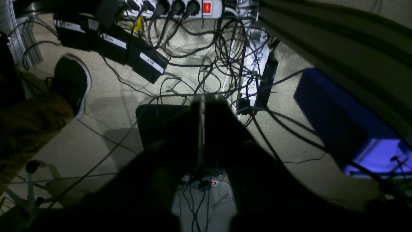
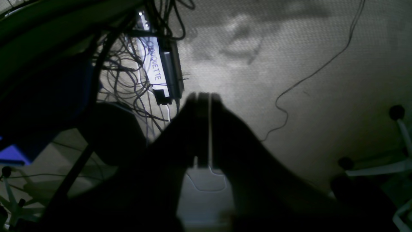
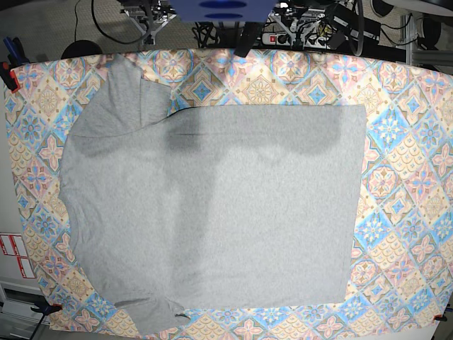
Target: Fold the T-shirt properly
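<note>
A: Left wrist view: the left gripper (image 1: 202, 100) was pressed together, nothing between its fingers; it pointed down at the floor (image 1: 106, 141), over tangled cables (image 1: 206, 58), a power strip (image 1: 193, 6) with a red switch, and a dark shoe (image 1: 72, 80); no T-shirt in this view.

B: Right wrist view: the right gripper (image 2: 203, 96) was likewise pressed together and held nothing; grey floor and one loose cable (image 2: 309, 77) lay beyond it.

A: Base view: the T-shirt (image 3: 212, 212) lay spread flat on the patterned tablecloth (image 3: 410, 142), plain grey side up, one sleeve (image 3: 117, 92) angled toward the far-left corner; neither gripper was over it.
</note>
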You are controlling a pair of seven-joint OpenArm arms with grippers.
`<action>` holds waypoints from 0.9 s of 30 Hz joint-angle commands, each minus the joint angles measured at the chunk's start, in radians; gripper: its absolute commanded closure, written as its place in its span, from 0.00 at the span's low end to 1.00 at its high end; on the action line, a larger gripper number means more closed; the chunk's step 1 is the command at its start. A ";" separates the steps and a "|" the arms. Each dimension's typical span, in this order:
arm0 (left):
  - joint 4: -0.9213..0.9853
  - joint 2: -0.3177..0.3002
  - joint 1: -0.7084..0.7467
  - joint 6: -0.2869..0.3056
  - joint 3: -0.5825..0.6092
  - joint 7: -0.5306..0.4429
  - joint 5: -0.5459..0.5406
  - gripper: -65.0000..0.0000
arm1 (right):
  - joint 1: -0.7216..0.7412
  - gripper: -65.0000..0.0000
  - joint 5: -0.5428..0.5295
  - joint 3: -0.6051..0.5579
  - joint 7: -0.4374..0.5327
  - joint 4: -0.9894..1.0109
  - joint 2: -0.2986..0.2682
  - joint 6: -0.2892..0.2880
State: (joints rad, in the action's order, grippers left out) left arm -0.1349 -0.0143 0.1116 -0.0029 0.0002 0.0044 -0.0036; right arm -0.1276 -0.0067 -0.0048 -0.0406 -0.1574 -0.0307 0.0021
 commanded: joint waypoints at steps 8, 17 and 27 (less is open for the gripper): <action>-0.002 0.000 0.004 -0.001 0.004 -0.005 0.001 1.00 | -0.005 1.00 -0.003 -0.001 0.003 -0.001 -0.001 0.002; -0.002 0.000 0.004 -0.001 0.004 -0.005 0.000 1.00 | -0.005 1.00 -0.003 -0.001 0.003 -0.001 -0.001 0.002; -0.002 -0.022 0.010 -0.001 0.004 -0.005 0.000 1.00 | -0.019 1.00 -0.003 -0.001 0.003 -0.003 -0.002 0.002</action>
State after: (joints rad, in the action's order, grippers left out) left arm -0.1352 -0.0315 0.1143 -0.0029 0.0029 0.0025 -0.0010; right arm -0.1410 -0.0067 -0.0048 -0.0387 -0.1589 -0.0307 0.0021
